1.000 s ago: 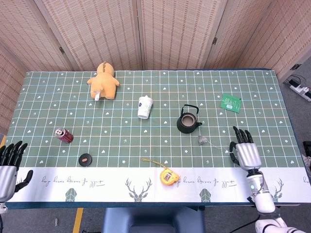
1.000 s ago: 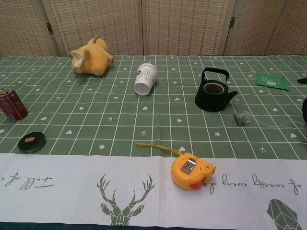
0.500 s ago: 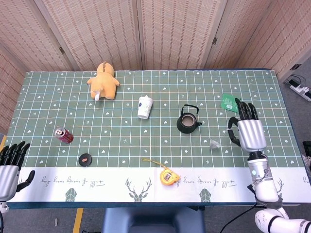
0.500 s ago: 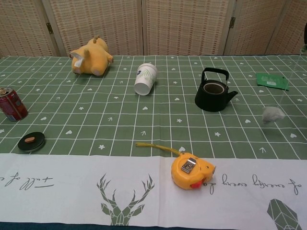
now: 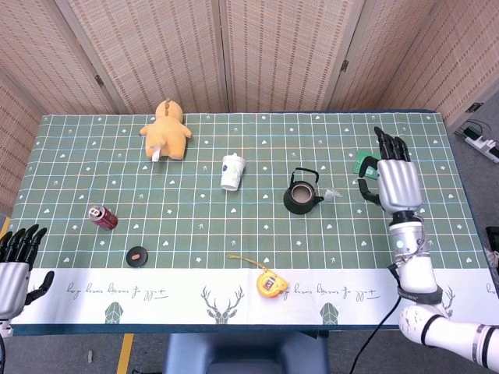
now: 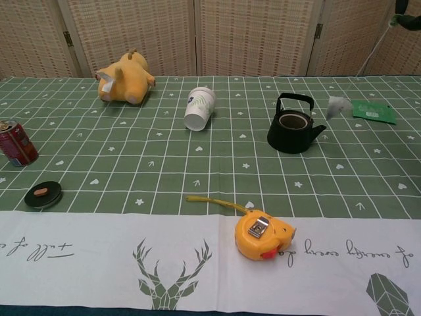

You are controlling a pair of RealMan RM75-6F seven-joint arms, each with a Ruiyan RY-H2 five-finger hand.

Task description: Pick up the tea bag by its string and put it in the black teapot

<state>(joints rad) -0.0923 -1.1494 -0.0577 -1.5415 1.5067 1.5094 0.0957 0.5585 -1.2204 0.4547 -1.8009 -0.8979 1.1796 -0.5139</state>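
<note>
The black teapot stands lidless, right of the table's middle. A small grey tea bag hangs in the air just right of the pot's spout. Its thin string runs up and to the right to my right hand. That hand holds the string, raised above the table's right side, its fingers pointing away from me. In the chest view only a dark tip of that hand shows in the top right corner. My left hand is raised at the table's near left corner, holding nothing, fingers apart.
A green packet lies partly under my right hand. A white paper cup, an orange plush toy, a red can, a black lid and a yellow tape measure are spread over the checked cloth.
My right hand has risen and moved away from me. The tea bag has left the table and swung left toward the teapot's spout. The left hand has barely moved.
</note>
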